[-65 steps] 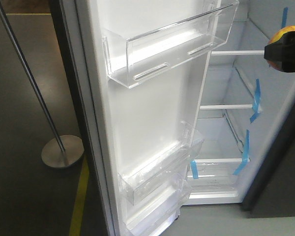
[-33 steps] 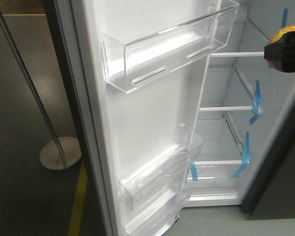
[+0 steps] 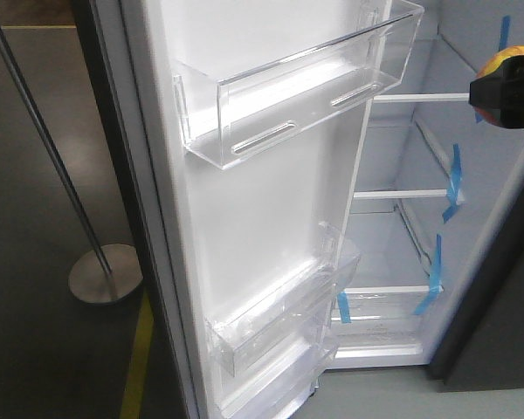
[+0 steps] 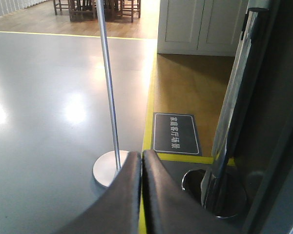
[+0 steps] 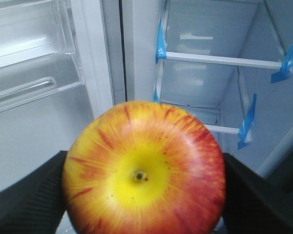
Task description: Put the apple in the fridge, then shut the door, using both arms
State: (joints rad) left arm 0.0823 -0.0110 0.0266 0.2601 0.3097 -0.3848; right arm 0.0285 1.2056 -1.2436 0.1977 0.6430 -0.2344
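Grey floor (image 3: 35, 175) fills the left of our front view, crossed near us by a yellow line (image 3: 140, 358). A metal stand (image 3: 105, 272) rests on it, its pole slanting up toward the far left. Right of the stand, the door (image 3: 262, 201) of the fridge (image 3: 393, 122) is wide open, with its white inner face toward us. A clear upper bin (image 3: 297, 96) hangs on that face, and lower bins (image 3: 279, 323) sit near its foot. Beyond the door, the white compartment shows glass shelves (image 3: 402, 194) with strips of blue tape (image 3: 455, 179) at their right ends.

The apple (image 5: 144, 170) lies on no shelf. Our right gripper (image 3: 508, 92) holds it in the air at the right edge of the front view, about level with the top shelf, before the open compartment. In the right wrist view its yellow stem dimple faces the camera. Black fingers (image 5: 27, 195) press on it from both sides, so the jaws are clamped on the fruit. We cannot tell how deep it sits in the compartment.

Our left gripper (image 4: 141, 156) hangs over the floor, left of the door, its jaws pressed together around nothing. Beyond its tips lie the stand's round base, the yellow line and a dark floor sign (image 4: 176, 133) with white characters.
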